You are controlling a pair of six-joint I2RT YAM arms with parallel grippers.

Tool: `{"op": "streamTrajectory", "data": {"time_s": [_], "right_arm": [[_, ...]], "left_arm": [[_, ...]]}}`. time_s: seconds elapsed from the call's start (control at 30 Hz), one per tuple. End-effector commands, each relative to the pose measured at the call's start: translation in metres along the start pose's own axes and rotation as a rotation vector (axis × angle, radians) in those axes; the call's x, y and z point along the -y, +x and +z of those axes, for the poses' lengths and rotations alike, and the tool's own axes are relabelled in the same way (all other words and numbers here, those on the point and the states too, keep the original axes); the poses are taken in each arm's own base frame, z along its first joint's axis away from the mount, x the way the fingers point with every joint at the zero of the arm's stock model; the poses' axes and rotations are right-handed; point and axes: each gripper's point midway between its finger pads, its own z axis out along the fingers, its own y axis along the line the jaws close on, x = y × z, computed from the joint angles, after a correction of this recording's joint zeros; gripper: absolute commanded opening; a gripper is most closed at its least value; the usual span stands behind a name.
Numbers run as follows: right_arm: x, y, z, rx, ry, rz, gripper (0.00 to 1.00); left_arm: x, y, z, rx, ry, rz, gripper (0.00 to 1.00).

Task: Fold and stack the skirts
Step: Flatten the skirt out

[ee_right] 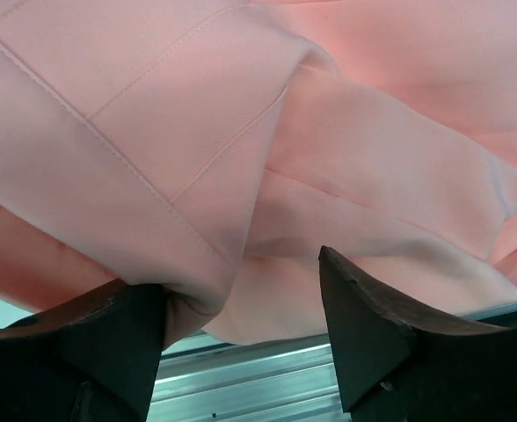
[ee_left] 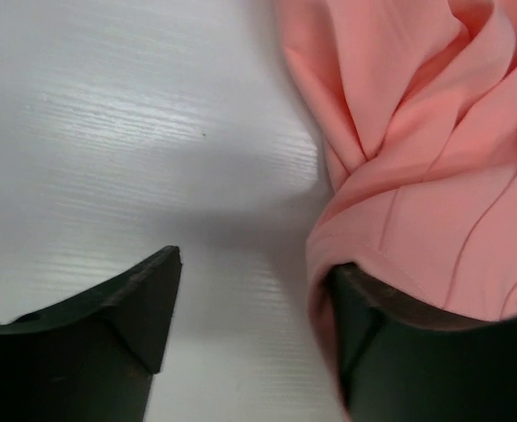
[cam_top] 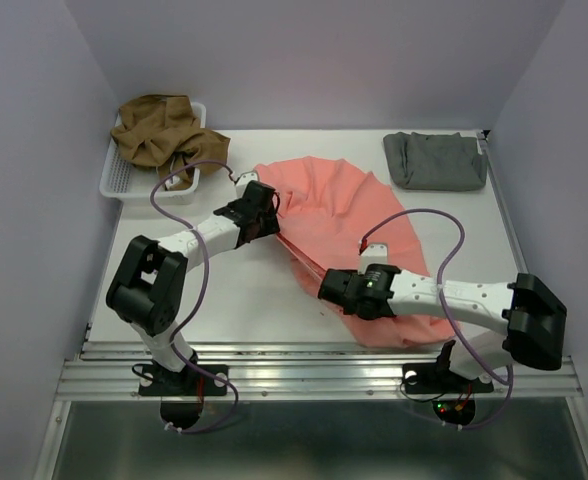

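Salmon-pink skirt (cam_top: 344, 215) rumpled overhead; wrist views alone show left gripper (ee_left: 254, 264), right gripper (ee_right: 241, 272) parted, cloth brushing one jaw.

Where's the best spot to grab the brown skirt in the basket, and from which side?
Probably the raised crumpled fold atop the brown skirt, coming straight down: it heaps above the rim, and the basket walls off the sides.

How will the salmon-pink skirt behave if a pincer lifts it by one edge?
The salmon-pink skirt will probably be floppy: it lies in soft folds. It looks thin, so it would likely hang limp from the lifted edge. On the smooth table it may bunch rather than slide whole when pushed.
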Motion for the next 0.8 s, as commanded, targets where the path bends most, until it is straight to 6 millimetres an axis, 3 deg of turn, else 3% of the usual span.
{"op": "streamTrajectory", "data": {"time_s": [0.0,0.1,0.13,0.17,0.2,0.27,0.3,0.37,0.4,0.47,0.5,0.53,0.57,0.6,0.67,0.7,0.77], "right_arm": [[0.03,0.01,-0.013,-0.046,0.036,-0.015,0.61],[0.024,-0.002,-0.02,-0.007,-0.017,0.014,0.48],[0.024,-0.004,-0.021,-0.002,-0.029,0.01,0.4],[0.023,-0.005,-0.022,0.002,-0.039,0.007,0.35],[0.021,-0.007,-0.024,0.01,-0.054,0.0,0.29],[0.02,-0.015,-0.028,0.036,-0.067,0.011,0.09],[0.022,-0.024,-0.028,0.079,-0.057,0.019,0.03],[0.027,-0.05,-0.032,0.138,-0.066,0.064,0.01],[0.018,-0.067,-0.035,0.171,-0.107,0.102,0.01],[0.02,-0.109,-0.037,0.222,-0.159,0.099,0.01],[0.005,-0.134,-0.043,0.271,-0.248,0.066,0.01],[0.001,-0.152,-0.046,0.303,-0.285,0.069,0.01],[0.006,-0.185,-0.049,0.346,-0.292,0.108,0.0],[0.002,-0.21,-0.055,0.397,-0.331,0.072,0.01],[-0.001,-0.246,-0.054,0.439,-0.332,0.048,0.01],[0.009,-0.289,-0.074,0.521,-0.357,0.057,0.01],[0.015,-0.328,-0.08,0.585,-0.36,0.053,0.01]], "left_arm": [[-0.005,-0.03,-0.002,0.084,-0.017,-0.05,0.59],[-0.002,-0.023,0.001,0.06,0.005,-0.045,0.36],[-0.002,-0.022,0.001,0.057,0.007,-0.045,0.29],[-0.002,-0.022,0.0,0.059,0.008,-0.045,0.13],[-0.002,-0.024,-0.001,0.064,0.008,-0.044,0.03],[-0.003,-0.035,-0.008,0.09,-0.001,-0.048,0.0],[-0.003,-0.041,-0.011,0.102,-0.003,-0.048,0.0],[0.002,-0.066,-0.024,0.153,0.016,-0.073,0.0],[0.001,-0.077,-0.028,0.173,0.024,-0.088,0.0],[0.009,-0.113,-0.043,0.23,0.063,-0.124,0.0],[0.011,-0.142,-0.055,0.274,0.082,-0.15,0.0],[0.013,-0.157,-0.062,0.299,0.089,-0.165,0.0],[0.013,-0.173,-0.07,0.329,0.093,-0.181,0.0],[0.017,-0.208,-0.088,0.392,0.114,-0.21,0.0],[0.022,-0.246,-0.111,0.465,0.135,-0.23,0.0],[0.029,-0.283,-0.137,0.542,0.167,-0.254,0.0],[0.034,-0.318,-0.163,0.62,0.193,-0.262,0.0]]}}
